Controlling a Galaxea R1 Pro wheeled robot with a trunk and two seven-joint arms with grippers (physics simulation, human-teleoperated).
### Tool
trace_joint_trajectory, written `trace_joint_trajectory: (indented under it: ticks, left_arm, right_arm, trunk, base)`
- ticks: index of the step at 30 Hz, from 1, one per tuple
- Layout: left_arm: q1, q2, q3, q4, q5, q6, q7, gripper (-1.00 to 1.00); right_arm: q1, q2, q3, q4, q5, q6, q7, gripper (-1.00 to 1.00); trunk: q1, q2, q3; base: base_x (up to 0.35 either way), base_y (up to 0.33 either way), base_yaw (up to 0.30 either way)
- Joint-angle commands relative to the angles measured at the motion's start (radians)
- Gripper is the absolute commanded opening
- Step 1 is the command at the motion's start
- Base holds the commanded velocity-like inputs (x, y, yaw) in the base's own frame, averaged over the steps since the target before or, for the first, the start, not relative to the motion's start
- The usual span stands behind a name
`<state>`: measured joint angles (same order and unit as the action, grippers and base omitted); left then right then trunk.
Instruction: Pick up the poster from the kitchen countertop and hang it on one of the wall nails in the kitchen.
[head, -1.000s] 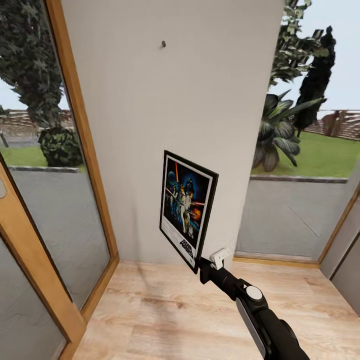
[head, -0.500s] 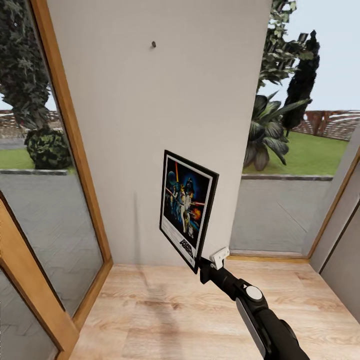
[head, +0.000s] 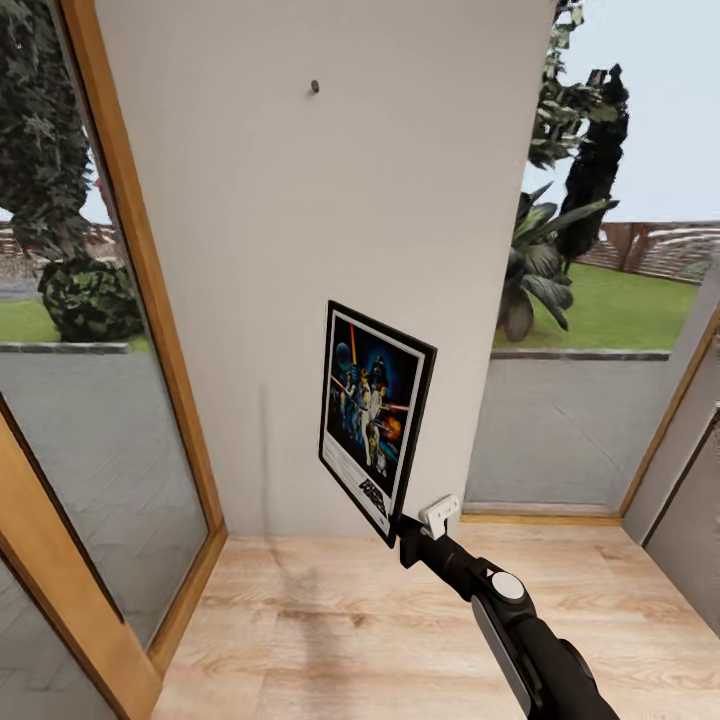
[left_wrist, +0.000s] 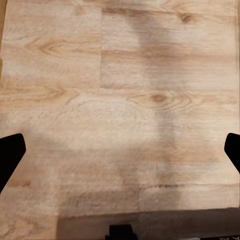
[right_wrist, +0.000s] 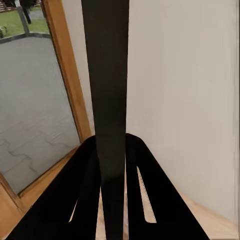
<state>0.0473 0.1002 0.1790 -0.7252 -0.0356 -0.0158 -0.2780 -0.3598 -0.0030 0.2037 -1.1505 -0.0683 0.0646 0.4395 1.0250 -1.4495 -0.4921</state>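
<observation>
Poster (head: 375, 418): it stands upright in the air in front of the pale wall, held by its lower right corner. It has a thin black frame, a white inner border, and dark blue art with figures. It is turned a little, so the right edge of the frame shows its thickness. In the right wrist view the poster (right_wrist: 106, 100) shows edge-on, as a dark vertical band.

Right gripper (head: 418, 528): closed on the lower corner of the poster. In the right wrist view the two black fingers (right_wrist: 82, 200) press on the frame from both sides. The black arm goes down toward the lower right of the head view.

Left gripper (left_wrist: 120, 150): its two dark fingertips (left_wrist: 10, 155) are far apart at the two edges of the left wrist view, so the claw is wide, with nothing between them. It points down at the wooden floor (left_wrist: 120, 90).

Wall nail (head: 314, 86): a tiny dark peg high on the wall (head: 330, 200), well above the poster and a little to the left of it. Poster and nail are well apart.

Surroundings: glass panels with wooden frames (head: 140, 290) stand on both sides of the wall. Outside there are bushes, a paved yard and grass. The floor (head: 330, 630) under the poster is light wood.
</observation>
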Motion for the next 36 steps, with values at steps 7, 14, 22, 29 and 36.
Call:
trace_joint_trajectory:
  ticks: [7,14,22,29,36]
  left_arm:
    - [0.000,-0.001,0.003,0.017,-0.003,-0.028,-0.006,1.00]
    - [0.000,-0.001,0.003,0.018,-0.003,-0.030,-0.006,1.00]
    - [0.000,-0.003,0.001,0.020,-0.004,-0.029,-0.004,1.00]
    - [0.000,-0.003,0.001,0.020,-0.004,-0.029,-0.004,1.00]
    - [0.000,-0.003,0.000,0.021,-0.004,-0.029,-0.004,1.00]
  right_arm:
    - [-0.001,0.000,0.000,0.000,-0.010,0.009,0.005,-1.00]
    - [-0.001,0.000,0.000,-0.001,-0.010,0.008,0.004,-1.00]
    - [-0.001,0.000,0.000,-0.001,-0.010,0.007,0.005,-1.00]
    - [-0.001,-0.001,0.000,-0.003,-0.010,0.008,0.005,-1.00]
    - [-0.001,-0.001,0.000,-0.003,-0.010,0.008,0.005,-1.00]
  trunk:
    - [0.000,-0.001,0.005]
    - [0.000,-0.001,0.006]
    - [-0.008,0.013,0.013]
    - [-0.034,0.062,0.035]
    - [-0.061,0.111,0.056]
  base:
    - [0.002,0.004,-0.255]
    - [0.000,0.000,-0.085]
    - [0.000,0.000,-0.003]
    - [0.000,0.000,0.000]
    - [0.000,0.000,0.000]
